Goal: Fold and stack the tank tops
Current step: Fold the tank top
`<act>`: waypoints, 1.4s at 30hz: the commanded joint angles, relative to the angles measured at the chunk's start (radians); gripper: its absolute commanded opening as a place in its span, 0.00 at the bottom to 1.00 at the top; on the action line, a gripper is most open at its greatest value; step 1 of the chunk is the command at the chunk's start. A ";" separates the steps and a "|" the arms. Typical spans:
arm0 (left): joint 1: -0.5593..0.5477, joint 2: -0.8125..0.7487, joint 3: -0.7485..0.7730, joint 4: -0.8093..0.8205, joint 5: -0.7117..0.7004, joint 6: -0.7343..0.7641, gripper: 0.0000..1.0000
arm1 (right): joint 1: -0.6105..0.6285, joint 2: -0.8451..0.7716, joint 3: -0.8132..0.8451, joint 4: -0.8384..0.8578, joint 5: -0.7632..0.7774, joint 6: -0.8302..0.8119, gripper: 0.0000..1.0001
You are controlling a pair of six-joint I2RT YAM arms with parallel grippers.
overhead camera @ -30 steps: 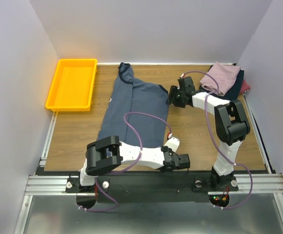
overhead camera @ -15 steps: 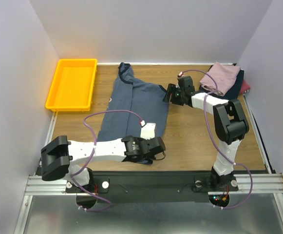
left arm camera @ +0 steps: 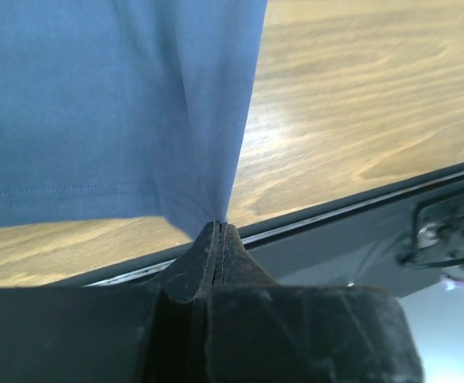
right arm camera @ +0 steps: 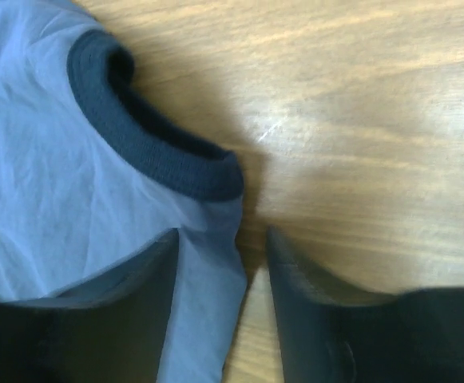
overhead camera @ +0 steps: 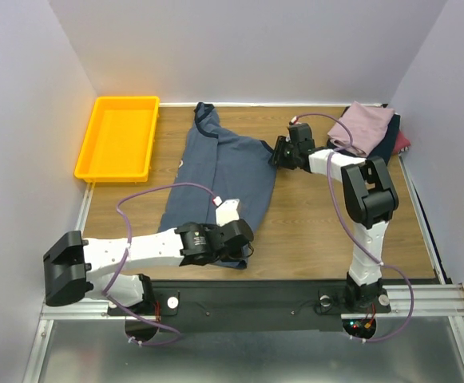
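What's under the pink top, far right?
A navy top shows beneath it, with a maroon one poking out at the right edge. The pink top covers most of both, so anything else under it is hidden.

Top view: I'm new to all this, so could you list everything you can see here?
tank top: one, slate-blue with darker trim, spread out mid-table
pink top: one, mauve-pink, top of the pile in the far right corner
navy top: one, dark blue, under the pink one
maroon top: one, dark red, at the pile's right edge
tray: one, yellow, far left corner
table: one, brown wood
left arm: one, white and black, jaws shut on the tank top's near corner
right arm: one, white and black, jaws open astride the tank top's far right edge
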 commanded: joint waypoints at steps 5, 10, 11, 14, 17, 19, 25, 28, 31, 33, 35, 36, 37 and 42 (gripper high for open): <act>0.013 -0.004 -0.004 0.057 0.073 0.071 0.00 | -0.002 0.033 0.038 0.053 0.051 0.032 0.16; -0.007 0.042 0.013 0.123 0.124 0.134 0.00 | -0.003 -0.016 0.000 0.052 0.173 0.017 0.04; -0.018 0.051 0.019 0.135 0.128 0.144 0.00 | -0.003 -0.028 -0.005 0.047 0.192 0.014 0.04; -0.046 0.087 0.045 0.167 0.153 0.183 0.00 | -0.005 -0.067 -0.006 -0.003 0.284 -0.005 0.03; -0.061 0.116 0.048 0.218 0.193 0.213 0.00 | -0.010 -0.096 -0.002 -0.060 0.382 -0.020 0.03; -0.069 0.133 0.040 0.244 0.217 0.217 0.00 | -0.014 -0.107 0.000 -0.092 0.441 -0.031 0.03; -0.029 0.090 -0.026 0.285 0.190 0.179 0.00 | -0.019 -0.117 0.015 -0.122 0.462 -0.054 0.03; 0.045 0.021 -0.108 0.307 0.203 0.142 0.00 | -0.019 -0.117 0.035 -0.125 0.399 -0.043 0.03; 0.098 -0.044 -0.185 0.324 0.217 0.121 0.00 | -0.017 -0.110 0.063 -0.128 0.335 -0.012 0.03; 0.141 -0.073 -0.229 0.321 0.217 0.105 0.00 | -0.017 -0.104 0.081 -0.126 0.264 0.011 0.03; 0.183 -0.111 -0.269 0.315 0.219 0.087 0.00 | -0.011 -0.079 0.119 -0.126 0.203 0.047 0.03; 0.197 -0.136 -0.280 0.310 0.219 0.082 0.00 | -0.007 -0.068 0.135 -0.126 0.189 0.072 0.03; 0.209 -0.148 -0.291 0.311 0.223 0.081 0.00 | -0.004 -0.043 0.167 -0.126 0.167 0.084 0.03; 0.260 -0.212 -0.309 0.250 0.210 0.070 0.00 | 0.041 0.028 0.262 -0.125 0.141 0.164 0.03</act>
